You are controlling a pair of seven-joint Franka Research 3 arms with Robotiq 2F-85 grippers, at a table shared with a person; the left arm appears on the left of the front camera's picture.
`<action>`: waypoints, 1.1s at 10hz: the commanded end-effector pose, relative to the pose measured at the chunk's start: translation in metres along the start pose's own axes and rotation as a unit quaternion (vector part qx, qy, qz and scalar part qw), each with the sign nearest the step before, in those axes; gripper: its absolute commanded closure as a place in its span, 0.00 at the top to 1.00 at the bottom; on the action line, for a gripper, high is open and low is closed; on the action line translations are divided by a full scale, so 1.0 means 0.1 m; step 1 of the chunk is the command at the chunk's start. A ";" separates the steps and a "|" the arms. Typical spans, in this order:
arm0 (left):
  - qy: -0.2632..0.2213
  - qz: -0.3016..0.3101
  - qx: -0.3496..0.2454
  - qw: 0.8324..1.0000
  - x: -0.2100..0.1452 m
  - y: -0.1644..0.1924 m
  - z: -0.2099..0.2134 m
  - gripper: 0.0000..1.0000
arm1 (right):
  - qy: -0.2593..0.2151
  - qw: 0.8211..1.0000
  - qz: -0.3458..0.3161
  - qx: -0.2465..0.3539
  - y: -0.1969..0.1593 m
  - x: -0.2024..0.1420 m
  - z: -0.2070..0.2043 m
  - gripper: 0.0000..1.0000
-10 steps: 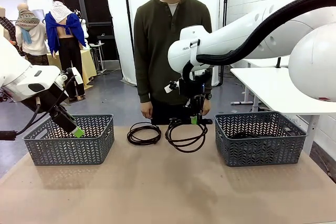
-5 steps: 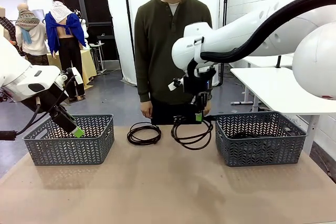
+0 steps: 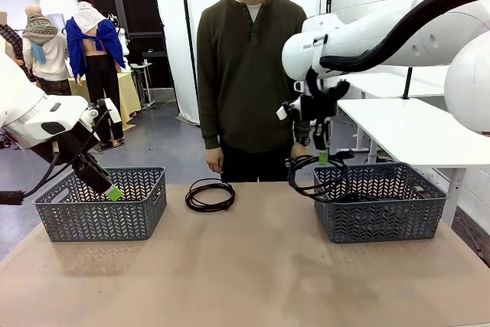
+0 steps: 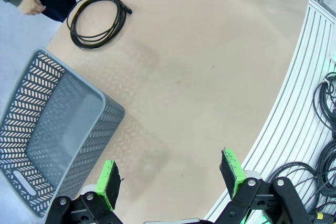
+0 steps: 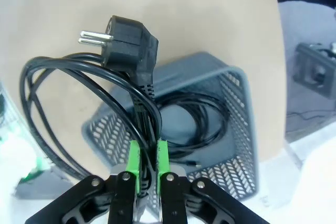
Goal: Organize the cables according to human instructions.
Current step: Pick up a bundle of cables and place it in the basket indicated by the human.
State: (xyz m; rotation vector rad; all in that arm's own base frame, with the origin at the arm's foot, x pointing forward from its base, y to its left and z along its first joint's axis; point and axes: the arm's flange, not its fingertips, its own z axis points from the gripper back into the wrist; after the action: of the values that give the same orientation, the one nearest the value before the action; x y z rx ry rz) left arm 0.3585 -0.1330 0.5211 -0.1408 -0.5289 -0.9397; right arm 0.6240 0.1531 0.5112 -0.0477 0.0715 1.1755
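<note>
Carrying a coiled black power cable by its strands, the clenched right gripper has swung from mid-table to the rim of the right-hand grey plastic mesh basket, ready to drop it. The left gripper hangs released. A second black coil lies on the table.

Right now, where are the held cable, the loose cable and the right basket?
held cable (image 5: 134,38): right wrist view, on its plug body.
loose cable (image 3: 210,208): front view, on the coil's near strands.
right basket (image 3: 379,216): front view, on its front wall.
</note>
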 end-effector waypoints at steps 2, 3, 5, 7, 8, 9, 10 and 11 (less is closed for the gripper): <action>-0.004 -0.001 0.004 1.000 -0.01 0.02 -0.01 1.00 | 0.006 0.998 0.050 -0.024 -0.35 -0.28 0.15 0.00; -0.004 -0.001 0.004 1.000 -0.01 0.02 -0.01 1.00 | 0.007 0.997 0.064 -0.034 -0.46 -0.40 0.14 0.00; -0.004 -0.001 0.004 1.000 -0.01 0.02 -0.01 1.00 | -0.011 0.993 0.102 -0.053 -0.61 -0.57 0.06 0.00; -0.004 -0.001 0.004 1.000 -0.01 0.02 -0.01 1.00 | -0.018 0.990 0.126 -0.057 -0.73 -0.66 -0.07 0.00; -0.004 -0.001 0.004 1.000 -0.01 0.02 -0.01 1.00 | -0.020 0.990 0.132 -0.052 -0.82 -0.68 -0.11 0.00; -0.004 -0.001 0.004 1.000 -0.01 0.02 -0.01 1.00 | -0.020 0.989 0.135 -0.053 -0.90 -0.70 -0.14 0.00; -0.004 -0.001 0.004 1.000 -0.01 0.02 -0.01 1.00 | -0.009 0.989 0.137 -0.058 -0.95 -0.69 -0.15 0.00; -0.004 -0.001 0.004 1.000 -0.01 0.02 -0.01 1.00 | 0.000 0.990 0.129 -0.065 -1.00 -0.66 -0.16 0.00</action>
State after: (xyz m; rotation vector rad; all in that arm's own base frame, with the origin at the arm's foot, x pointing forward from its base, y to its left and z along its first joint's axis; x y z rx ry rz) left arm 0.3585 -0.1331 0.5212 -0.1407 -0.5290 -0.9398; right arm 0.6794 0.0541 0.4948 -0.1234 0.0086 1.4190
